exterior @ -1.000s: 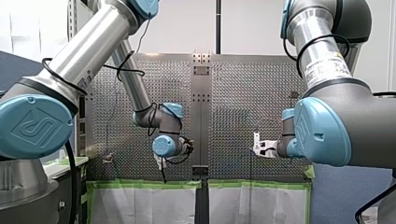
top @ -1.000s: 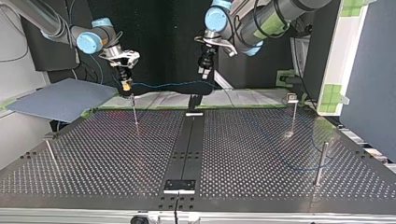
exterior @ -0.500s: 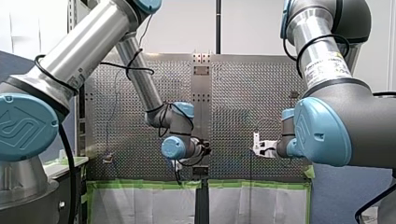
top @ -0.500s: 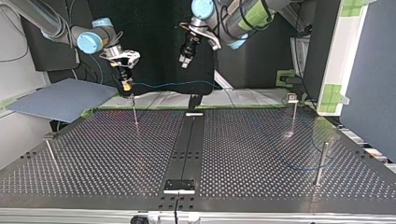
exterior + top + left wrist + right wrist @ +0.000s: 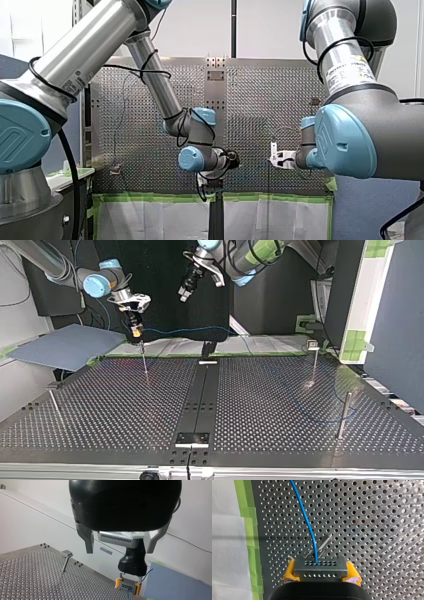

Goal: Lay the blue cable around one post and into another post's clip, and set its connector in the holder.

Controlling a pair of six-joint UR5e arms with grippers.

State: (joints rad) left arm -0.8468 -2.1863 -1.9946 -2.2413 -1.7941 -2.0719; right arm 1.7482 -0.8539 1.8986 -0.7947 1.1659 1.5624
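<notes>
Right gripper [image 5: 135,332] has the connector [image 5: 319,567], left gripper [image 5: 120,551] is empty
Yellow pads pinch the connector just above the top view's second post from the left, blue cable [image 5: 306,521] trailing off it. The left gripper's fingers are spread wide, touching nothing.

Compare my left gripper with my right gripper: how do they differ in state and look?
My left gripper is open and empty; my right gripper is shut on the connector of the blue cable. My left gripper's fingers are bare grey metal; my right gripper's carry yellow pads. Both hang above the table.
</notes>
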